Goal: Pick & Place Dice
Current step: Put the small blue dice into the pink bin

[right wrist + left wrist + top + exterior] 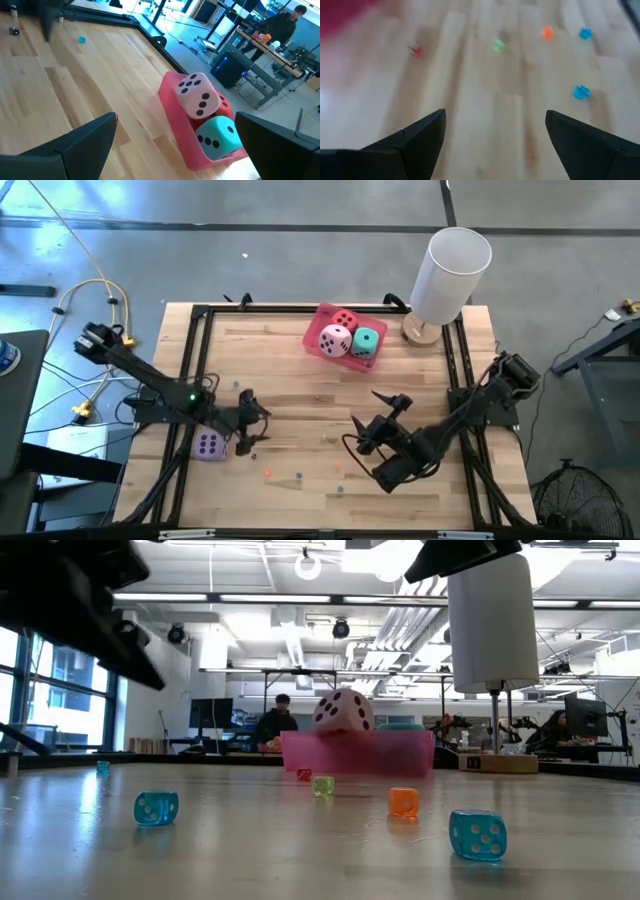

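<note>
purple die (210, 446) lies at the table's left edge, just beside my left gripper (250, 420), whose fingers are wide open and empty. i should center them over it and close gently, then carry it to the tray (322, 317), where three dice already sit. my right gripper (380, 420) waits open, holding nothing.

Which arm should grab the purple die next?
Left. The left gripper hangs open right beside the purple die; the right gripper sits across the table, farther away.
</note>
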`<state>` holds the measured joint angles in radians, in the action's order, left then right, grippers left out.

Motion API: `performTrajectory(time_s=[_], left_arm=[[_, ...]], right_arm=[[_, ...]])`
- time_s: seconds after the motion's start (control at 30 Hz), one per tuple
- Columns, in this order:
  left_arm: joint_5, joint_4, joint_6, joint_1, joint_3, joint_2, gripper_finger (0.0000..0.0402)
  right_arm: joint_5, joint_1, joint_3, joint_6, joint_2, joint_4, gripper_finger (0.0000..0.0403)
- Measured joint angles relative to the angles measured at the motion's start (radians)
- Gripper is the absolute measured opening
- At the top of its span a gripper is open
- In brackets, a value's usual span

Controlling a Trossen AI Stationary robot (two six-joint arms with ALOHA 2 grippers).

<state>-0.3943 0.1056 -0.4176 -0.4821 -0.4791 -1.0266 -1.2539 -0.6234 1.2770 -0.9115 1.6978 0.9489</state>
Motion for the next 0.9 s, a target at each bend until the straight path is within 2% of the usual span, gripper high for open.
performTrajectory(time_s=[0.13,0.27,0.4,0.57,0.73,0.9], left_arm=[[0.026,0.079,0.050,0.127,-0.044,0.029,0.0316],[0.102,0.283,0.072,0.264,-0.144,0.026,0.0302],[0.050,0.488,0.129,0.375,-0.249,0.005,0.0280],[0.123,0.710,0.057,0.494,-0.337,0.003,0.0253],[0.153,0.926,-0.025,0.606,-0.347,-0.005,0.0242],[0.334,1.009,-0.078,0.737,-0.347,-0.059,0.0238]], right_arm=[[0.001,0.016,0.000,0.000,0.000,0.000,0.0400],[0.014,0.034,0.000,0.022,0.000,-0.001,0.0400],[0.048,0.056,0.000,0.076,0.000,-0.005,0.0400],[0.101,0.083,0.000,0.105,0.000,-0.012,0.0400],[0.150,0.100,0.000,0.105,0.000,-0.014,0.0400],[0.165,0.103,0.000,0.105,0.000,-0.050,0.0400]])
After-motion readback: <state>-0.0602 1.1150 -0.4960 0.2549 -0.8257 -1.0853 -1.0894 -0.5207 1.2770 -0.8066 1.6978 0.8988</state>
